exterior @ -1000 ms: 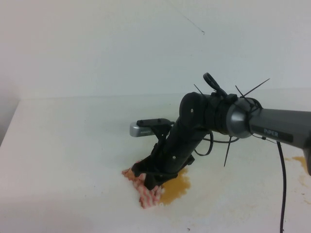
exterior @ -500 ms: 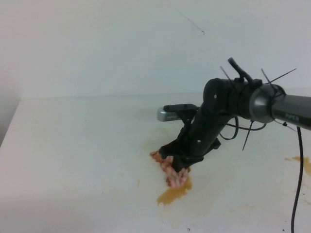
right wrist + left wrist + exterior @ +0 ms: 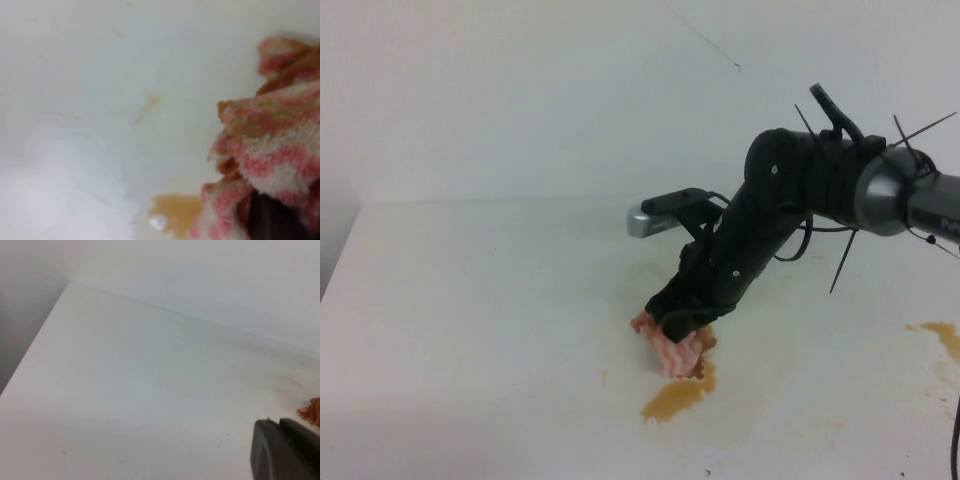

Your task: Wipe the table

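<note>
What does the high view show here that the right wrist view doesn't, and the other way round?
Only the high view: the right arm reaching down, the right gripper shut on the cloth, and a second brown stain near the right edge of the table. Only the right wrist view: brown soaked into the cloth's pile and a faint streak on the table. Both: the pink-and-white cloth, the brown puddle at its edge, the white table. The left gripper is in neither; only the left wrist view catches it.

Not much else going on here, just a plain white wall [image 3: 520,100] filling the whole 12 o'clock side, a thin dark hairline mark [image 3: 700,36] slanting across it between 12 and 1 o'clock, and a grey shadowy strip [image 3: 330,250] at 9 o'clock.
</note>
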### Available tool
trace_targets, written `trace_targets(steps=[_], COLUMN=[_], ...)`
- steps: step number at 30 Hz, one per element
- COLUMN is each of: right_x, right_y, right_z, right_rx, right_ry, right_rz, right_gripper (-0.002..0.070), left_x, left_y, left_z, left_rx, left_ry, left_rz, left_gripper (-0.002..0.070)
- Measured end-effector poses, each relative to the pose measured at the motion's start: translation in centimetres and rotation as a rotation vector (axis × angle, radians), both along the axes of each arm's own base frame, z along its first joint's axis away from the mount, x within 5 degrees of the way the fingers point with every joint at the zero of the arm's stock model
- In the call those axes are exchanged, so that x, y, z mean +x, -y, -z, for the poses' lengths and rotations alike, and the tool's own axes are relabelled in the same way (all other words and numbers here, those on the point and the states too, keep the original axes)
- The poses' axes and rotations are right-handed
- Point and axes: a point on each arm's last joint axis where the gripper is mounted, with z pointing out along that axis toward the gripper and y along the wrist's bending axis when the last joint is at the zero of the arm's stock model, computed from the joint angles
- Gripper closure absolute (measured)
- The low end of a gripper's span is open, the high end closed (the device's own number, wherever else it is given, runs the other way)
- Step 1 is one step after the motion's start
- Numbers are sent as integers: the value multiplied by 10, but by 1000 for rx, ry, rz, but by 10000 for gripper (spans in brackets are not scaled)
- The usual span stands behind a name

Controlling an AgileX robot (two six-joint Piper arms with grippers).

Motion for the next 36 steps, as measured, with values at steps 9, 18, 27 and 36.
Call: trace_targets(steps=[9,18,27,36], right_x=[-57,-89,-75,-21], right_y=[-56,-72,-24,49], right_z=[-35,-5,51,53], right_rx=[39,-17,-93,-97], right_ry=[71,24,16,0], right_rz=[-184,-214,-29,202], right_gripper=[675,676,676,676], left_x=[0,0,0,0], left_y=[0,0,0,0], left_z=[0,0,0,0], left_rx=[0,0,0,0], left_ry=[0,0,0,0], left_rz=[0,0,0,0], left_gripper=[675,675,675,675])
